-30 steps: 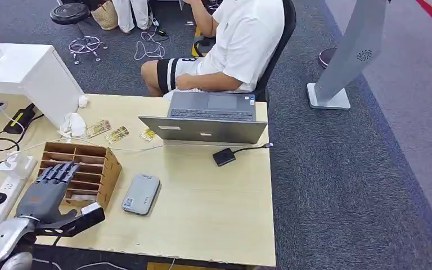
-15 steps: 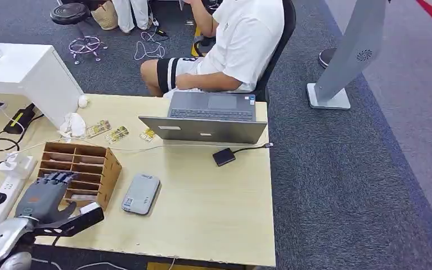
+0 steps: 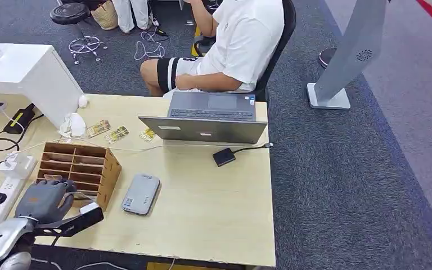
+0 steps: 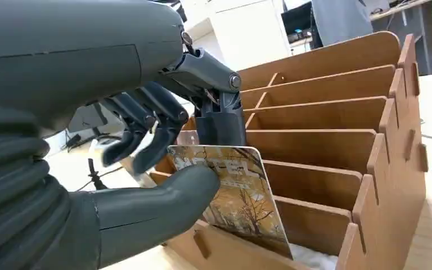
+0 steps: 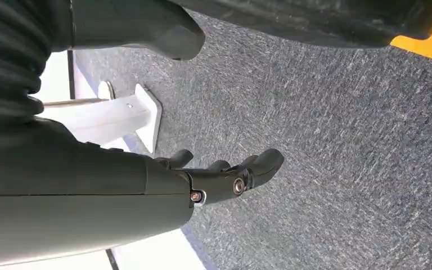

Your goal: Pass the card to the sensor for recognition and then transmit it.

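A wooden card rack [image 3: 100, 164] stands at the front left of the table. My left hand [image 3: 44, 199] is at its near side, fingers curled. In the left wrist view the thumb [image 4: 163, 202] and the dark fingers [image 4: 146, 121] pinch a card [image 4: 239, 197] printed with autumn trees. The card's lower edge still sits in a slot of the rack [image 4: 337, 112]. A flat grey device [image 3: 141, 193] lies just right of the rack. A small black box [image 3: 224, 156] with a loose plug lies by the laptop. My right hand [image 5: 146, 185] hangs over the carpet, holding nothing.
A laptop [image 3: 208, 121] stands open at the table's far edge, with a seated person [image 3: 230, 45] behind it. Loose cards [image 3: 107, 132] and a tissue [image 3: 74, 124] lie beyond the rack. A power strip [image 3: 3, 197] and cables run along the left.
My left hand's fingers, stretched out over the rack a second ago, have curled in and the hand has sunk a little.
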